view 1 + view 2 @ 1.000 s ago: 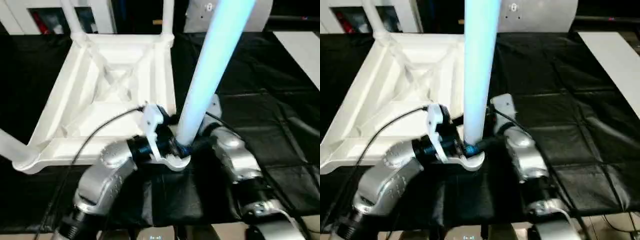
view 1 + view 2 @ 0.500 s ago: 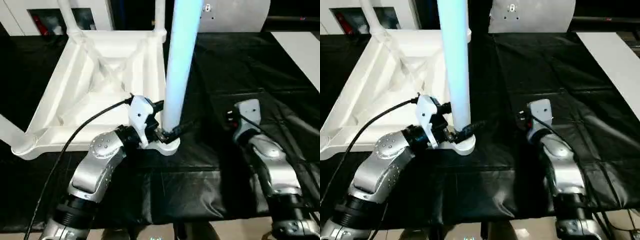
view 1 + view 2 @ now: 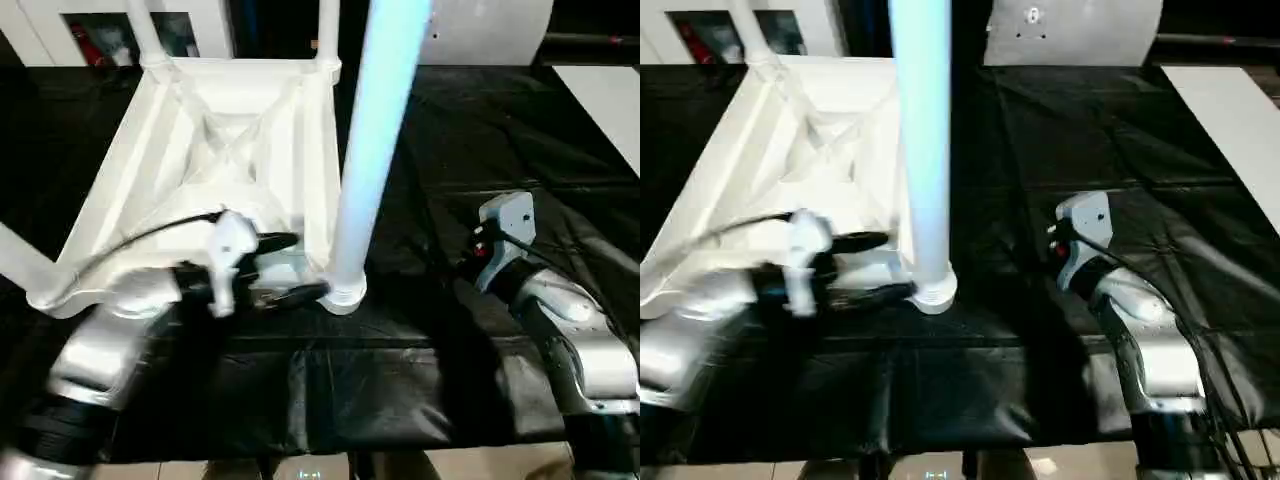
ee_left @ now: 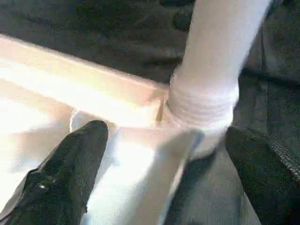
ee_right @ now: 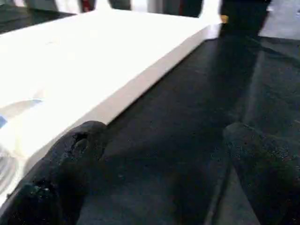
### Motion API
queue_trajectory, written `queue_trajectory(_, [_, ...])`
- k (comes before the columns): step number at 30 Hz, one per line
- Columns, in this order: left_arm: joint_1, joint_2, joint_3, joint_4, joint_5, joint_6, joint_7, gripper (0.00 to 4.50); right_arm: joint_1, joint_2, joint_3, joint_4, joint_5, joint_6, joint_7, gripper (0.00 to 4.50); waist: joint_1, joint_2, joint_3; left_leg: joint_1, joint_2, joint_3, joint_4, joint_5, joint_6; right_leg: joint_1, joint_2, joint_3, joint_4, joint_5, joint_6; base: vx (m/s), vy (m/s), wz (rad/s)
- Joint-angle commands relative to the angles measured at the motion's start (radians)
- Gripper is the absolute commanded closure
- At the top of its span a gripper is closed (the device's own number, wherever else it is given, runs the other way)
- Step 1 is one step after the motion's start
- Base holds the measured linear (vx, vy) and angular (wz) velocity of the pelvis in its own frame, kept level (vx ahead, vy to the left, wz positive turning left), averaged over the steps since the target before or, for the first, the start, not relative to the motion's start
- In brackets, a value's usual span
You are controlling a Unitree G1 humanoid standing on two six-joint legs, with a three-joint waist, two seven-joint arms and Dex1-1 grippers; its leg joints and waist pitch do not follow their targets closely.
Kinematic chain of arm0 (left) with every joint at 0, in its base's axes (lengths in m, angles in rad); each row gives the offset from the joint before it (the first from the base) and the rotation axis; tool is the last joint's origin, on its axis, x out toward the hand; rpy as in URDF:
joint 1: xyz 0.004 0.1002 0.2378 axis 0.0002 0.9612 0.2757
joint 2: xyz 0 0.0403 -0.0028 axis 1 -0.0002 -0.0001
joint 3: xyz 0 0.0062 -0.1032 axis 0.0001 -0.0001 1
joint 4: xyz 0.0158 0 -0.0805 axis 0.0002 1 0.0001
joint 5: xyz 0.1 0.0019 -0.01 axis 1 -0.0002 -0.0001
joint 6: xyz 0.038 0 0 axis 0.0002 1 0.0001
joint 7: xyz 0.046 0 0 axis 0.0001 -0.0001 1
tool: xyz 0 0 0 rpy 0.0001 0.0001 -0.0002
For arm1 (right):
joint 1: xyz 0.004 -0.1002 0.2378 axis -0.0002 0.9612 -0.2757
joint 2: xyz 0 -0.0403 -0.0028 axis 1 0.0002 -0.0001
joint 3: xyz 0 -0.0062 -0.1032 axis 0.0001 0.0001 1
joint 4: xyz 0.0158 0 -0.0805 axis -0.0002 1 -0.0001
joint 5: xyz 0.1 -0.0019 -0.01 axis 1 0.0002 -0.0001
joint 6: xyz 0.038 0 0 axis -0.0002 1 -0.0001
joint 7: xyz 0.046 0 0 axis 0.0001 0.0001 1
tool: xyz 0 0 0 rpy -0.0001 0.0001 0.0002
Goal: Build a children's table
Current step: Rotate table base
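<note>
Black-draped tabletop (image 3: pixel 480 130) carries my upturned children's table (image 3: pixel 215 165) — near leg (image 3: pixel 365 160) socketed upright; left claw (image 4: pixel 159 164) and right claw (image 5: pixel 154 168) both gape, empty.

Table tops: one white square top (image 3: pixel 215 175), lying underside up
Legs standing in corner sockets: four, namely the near right leg (image 3: pixel 375 140), the near left leg (image 3: pixel 20 262), the far left leg (image 3: pixel 145 30) and the far right leg (image 3: pixel 328 30)
Silver robot arms: two, the left arm (image 3: pixel 110 345) and the right arm (image 3: pixel 570 335)
Black-covered worktables: one (image 3: pixel 480 140)
</note>
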State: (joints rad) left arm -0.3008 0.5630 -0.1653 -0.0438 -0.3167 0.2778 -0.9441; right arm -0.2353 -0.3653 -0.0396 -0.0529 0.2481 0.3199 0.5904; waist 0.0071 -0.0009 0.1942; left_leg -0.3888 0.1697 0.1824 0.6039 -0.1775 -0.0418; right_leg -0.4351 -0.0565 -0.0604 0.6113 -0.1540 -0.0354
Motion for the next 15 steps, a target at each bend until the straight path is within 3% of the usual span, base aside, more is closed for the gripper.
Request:
queue_trajectory(1, [-0.015, 0.036, -0.018, 0.022, 0.038, -0.016, -0.037, 0.02, 0.021, -0.046, 0.034, -0.035, -0.043, -0.010, 0.035, 0.00, 0.004, -0.002, -0.090, 0.023, 0.051, -0.021, -0.071, -0.181, 0.066, 0.055, -0.077, 0.057, -0.082, -0.354, -0.181, 0.000, 0.000, 0.00])
queue_trajectory(5, [-0.044, 0.042, -0.044, 0.050, 0.049, -0.009, -0.073, 0.02, 0.050, -0.113, 0.068, -0.084, -0.030, 0.039, 0.111, 0.00, 0.012, -0.001, -0.088, 0.022, 0.052, -0.021, -0.072, -0.190, 0.058, 0.058, -0.084, 0.061, -0.082, -0.368, -0.178, 0.000, 0.000, 0.00])
queue_trajectory(10, [-0.069, 0.024, -0.067, 0.086, 0.039, -0.023, -0.122, 0.50, 0.084, -0.171, 0.080, -0.124, -0.001, 0.029, 0.206, 0.00, 0.022, -0.004, -0.092, 0.018, 0.053, -0.022, -0.069, -0.173, 0.075, 0.062, -0.086, 0.061, -0.080, -0.333, -0.195, 0.000, 0.000, 0.00])
queue_trajectory(15, [-0.146, 0.034, -0.114, 0.206, 0.094, -0.088, -0.210, 1.03, 0.131, -0.252, 0.087, -0.204, 0.073, 0.080, 0.318, 0.00, 0.026, -0.005, -0.093, 0.019, 0.050, -0.022, -0.068, -0.177, 0.089, 0.064, -0.083, 0.060, -0.087, -0.362, -0.171, 0.000, 0.000, 0.00])
